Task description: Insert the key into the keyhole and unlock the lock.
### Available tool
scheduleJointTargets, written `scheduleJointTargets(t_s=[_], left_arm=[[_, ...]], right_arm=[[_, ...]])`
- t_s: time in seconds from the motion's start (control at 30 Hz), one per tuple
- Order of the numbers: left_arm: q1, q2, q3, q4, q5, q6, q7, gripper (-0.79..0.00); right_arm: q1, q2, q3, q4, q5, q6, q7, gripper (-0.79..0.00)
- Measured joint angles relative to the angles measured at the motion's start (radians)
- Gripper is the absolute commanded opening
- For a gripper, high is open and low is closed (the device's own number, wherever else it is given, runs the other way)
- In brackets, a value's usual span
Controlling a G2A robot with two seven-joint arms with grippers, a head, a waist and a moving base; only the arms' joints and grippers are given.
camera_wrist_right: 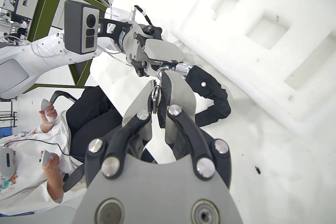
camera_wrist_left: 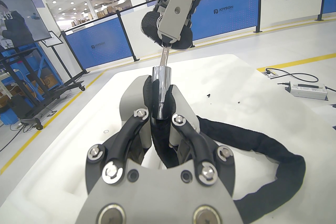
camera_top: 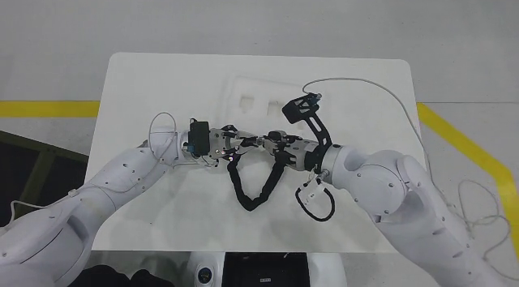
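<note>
My left gripper (camera_wrist_left: 160,93) is shut on the lock's chrome cylinder (camera_wrist_left: 161,91), held above the white table (camera_top: 365,84). The lock's black fabric-covered chain (camera_top: 253,187) hangs from the cylinder in a loop above the table. My right gripper (camera_wrist_right: 157,93) is shut on the key's head (camera_wrist_right: 156,97). The silver key blade (camera_wrist_left: 164,58) points down into the cylinder's end, its tip in the keyhole. In the top view the two grippers meet nose to nose near the table's middle, the left gripper (camera_top: 229,147) beside the right gripper (camera_top: 268,143).
A white foam tray (camera_top: 268,96) with rectangular pockets lies at the back of the table, beyond the grippers. A black cable loop (camera_top: 316,203) hangs by the right arm near the front edge. Small dark specks (camera_wrist_left: 209,95) dot the tabletop.
</note>
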State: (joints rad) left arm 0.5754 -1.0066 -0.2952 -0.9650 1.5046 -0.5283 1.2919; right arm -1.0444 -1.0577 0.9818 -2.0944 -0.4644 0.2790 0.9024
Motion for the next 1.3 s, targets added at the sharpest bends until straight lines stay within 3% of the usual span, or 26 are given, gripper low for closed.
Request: scheduleJointTargets(t_s=[0.13, 0.17, 0.2, 0.23, 0.33, 0.43, 0.53, 0.6, 0.63, 0.7, 0.97, 1.0, 1.03, 1.13, 1.3], left_arm=[[0.0, 0.0, 0.0, 0.0, 0.0, 0.0, 0.0, -0.785], [0.0, 0.0, 0.0, 0.0, 0.0, 0.0, 0.0, -0.785], [0.0, 0.0, 0.0, 0.0, 0.0, 0.0, 0.0, -0.785], [0.0, 0.0, 0.0, 0.0, 0.0, 0.0, 0.0, -0.785], [0.0, 0.0, 0.0, 0.0, 0.0, 0.0, 0.0, -0.785], [0.0, 0.0, 0.0, 0.0, 0.0, 0.0, 0.0, -0.785], [0.0, 0.0, 0.0, 0.0, 0.0, 0.0, 0.0, -0.785], [0.0, 0.0, 0.0, 0.0, 0.0, 0.0, 0.0, -0.785], [0.0, 0.0, 0.0, 0.0, 0.0, 0.0, 0.0, -0.785], [0.0, 0.0, 0.0, 0.0, 0.0, 0.0, 0.0, -0.785], [0.0, 0.0, 0.0, 0.0, 0.0, 0.0, 0.0, -0.785], [0.0, 0.0, 0.0, 0.0, 0.0, 0.0, 0.0, -0.785], [0.0, 0.0, 0.0, 0.0, 0.0, 0.0, 0.0, -0.785], [0.0, 0.0, 0.0, 0.0, 0.0, 0.0, 0.0, -0.785], [0.0, 0.0, 0.0, 0.0, 0.0, 0.0, 0.0, -0.785]], right_arm=[[0.004, -0.004, -0.007, 0.008, 0.0, 0.003, -0.004, -0.785], [0.004, -0.005, -0.007, 0.009, 0.002, 0.003, -0.006, -0.628], [0.005, -0.006, -0.007, 0.01, 0.005, 0.004, -0.009, -0.406], [0.005, -0.007, -0.007, 0.01, 0.007, 0.004, -0.01, -0.111], [0.005, -0.009, -0.002, 0.007, 0.011, 0.005, -0.013, -0.095], [0.003, -0.01, 0.007, 0.001, 0.022, 0.003, -0.014, -0.015], [-0.001, -0.009, 0.02, -0.01, 0.035, 0.001, -0.003, -0.055], [-0.005, -0.007, 0.034, -0.02, 0.042, 0.001, 0.014, -0.215], [-0.007, -0.006, 0.041, -0.024, 0.045, 0.001, 0.024, -0.243], [-0.013, -0.002, 0.06, -0.037, 0.056, 0.0, 0.053, -0.369], [-0.039, 0.009, 0.123, -0.066, 0.077, -0.014, 0.119, -0.582], [-0.041, 0.01, 0.127, -0.064, 0.08, -0.018, 0.119, -0.674], [-0.043, 0.01, 0.129, -0.062, 0.083, -0.021, 0.119, -0.714], [-0.044, 0.01, 0.127, -0.056, 0.086, -0.028, 0.113, -0.785], [-0.04, 0.008, 0.116, -0.049, 0.079, -0.028, 0.11, -0.785]])
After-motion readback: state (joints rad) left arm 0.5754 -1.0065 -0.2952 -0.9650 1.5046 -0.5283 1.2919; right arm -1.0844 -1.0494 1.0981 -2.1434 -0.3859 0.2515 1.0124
